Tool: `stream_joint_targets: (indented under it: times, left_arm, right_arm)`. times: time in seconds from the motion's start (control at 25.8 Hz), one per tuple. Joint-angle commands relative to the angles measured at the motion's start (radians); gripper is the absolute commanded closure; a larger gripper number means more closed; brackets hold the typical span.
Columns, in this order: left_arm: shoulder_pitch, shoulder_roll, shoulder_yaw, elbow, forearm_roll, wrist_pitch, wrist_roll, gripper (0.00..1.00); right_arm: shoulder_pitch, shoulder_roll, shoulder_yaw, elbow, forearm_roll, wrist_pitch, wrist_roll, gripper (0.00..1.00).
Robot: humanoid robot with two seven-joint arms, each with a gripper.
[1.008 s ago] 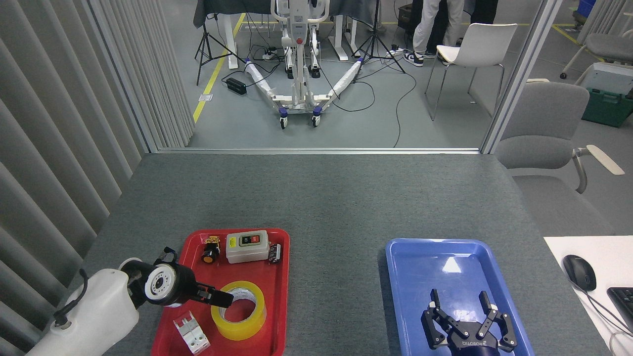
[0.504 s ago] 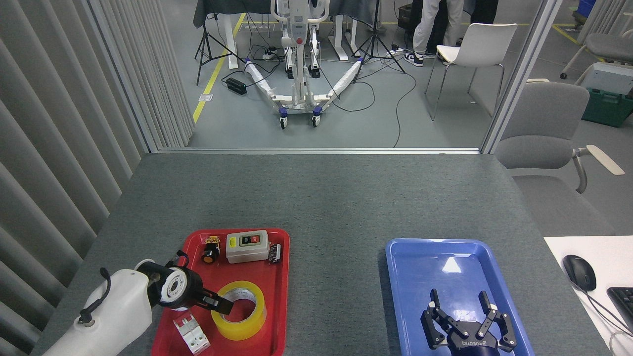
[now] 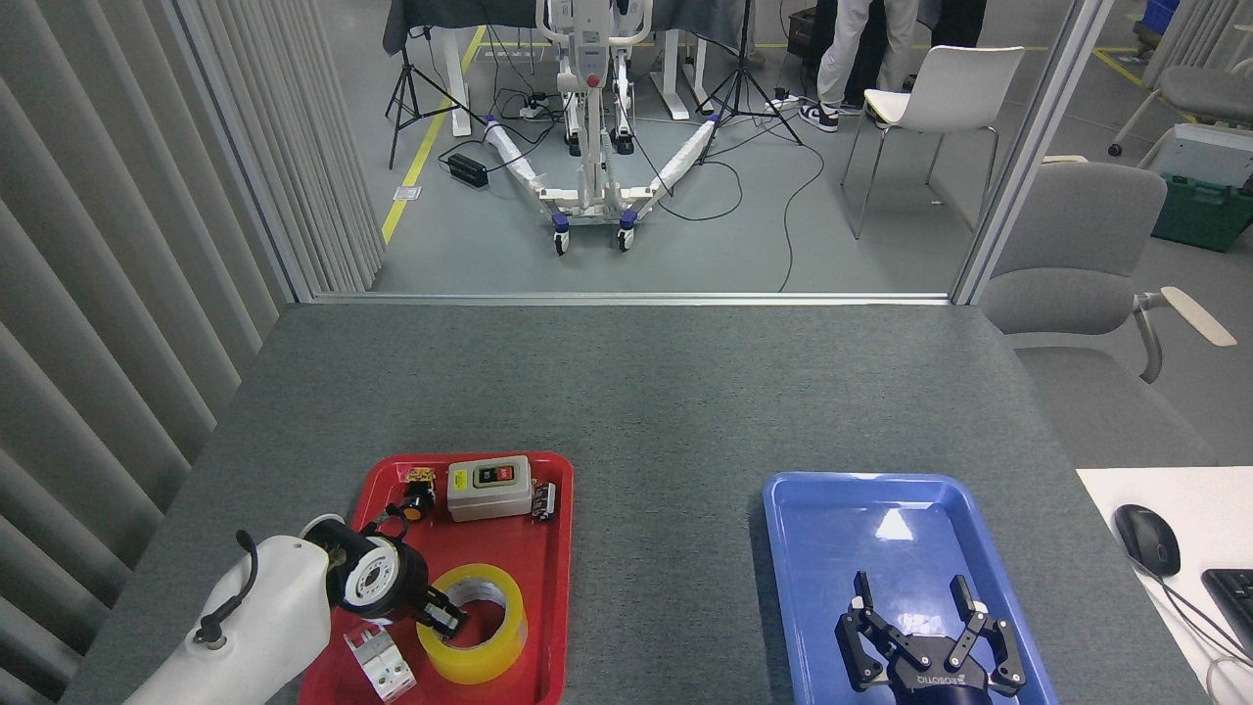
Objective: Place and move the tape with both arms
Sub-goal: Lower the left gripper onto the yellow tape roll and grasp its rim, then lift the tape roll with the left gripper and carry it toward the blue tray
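At lower left of the frame, the left gripper reaches down into a red tray, its black fingertips at the near-left rim of the tape and apparently dipping into the roll's hollow; seen end-on and dark, whether it is spread or clamped on the wall cannot be told. The tape lies flat in the tray's near half, with a white clip-like part just beside it to the left and a grey switch box and small button parts along the far edge. The roll looks light and stiff, its glossy yellow wrap likely slippery on the outside, so the firmest hold would probably be across the wall, one finger inside the cardboard core and one outside. At lower right, the right gripper hangs over a blue tray with its fingers spread wide, holding nothing. A mouse sits at the far right.
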Motion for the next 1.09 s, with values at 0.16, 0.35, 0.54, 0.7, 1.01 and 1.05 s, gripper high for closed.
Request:
stream_joint_targets:
  times: [0.16, 0.35, 0.54, 0.7, 1.01, 1.05]
  left_arm:
    - [0.011, -0.035, 0.107, -0.014, 0.014, -0.110, 0.052, 1.00]
    - [0.011, -0.046, 0.222, -0.044, 0.082, -0.195, 0.193, 1.00]
    - [0.020, -0.052, 0.300, -0.040, 0.339, -0.495, 0.526, 1.00]
    - [0.120, -0.156, 0.319, 0.042, 0.386, -0.558, 0.770, 1.00]
    - [0.118, -0.300, 0.184, 0.111, 0.381, -0.558, 0.749, 1.00]
    - [0.104, -0.306, 0.162, 0.126, 0.386, -0.558, 0.724, 1.00]
  right_arm:
    - [0.000, -0.003, 0.001, 0.000, 0.000, -0.001, -0.002, 0.00]
    - [0.000, -0.003, -0.001, 0.000, 0.000, -0.006, -0.004, 0.00]
    - [0.000, -0.032, -0.018, -0.002, -0.005, -0.129, -0.008, 0.00]
    - [0.023, -0.061, -0.087, -0.014, -0.015, -0.333, -0.034, 0.00]
    - [0.046, -0.064, -0.168, -0.049, -0.017, -0.707, -0.113, 0.00]
    - [0.046, -0.066, -0.183, -0.057, -0.017, -0.748, -0.114, 0.00]
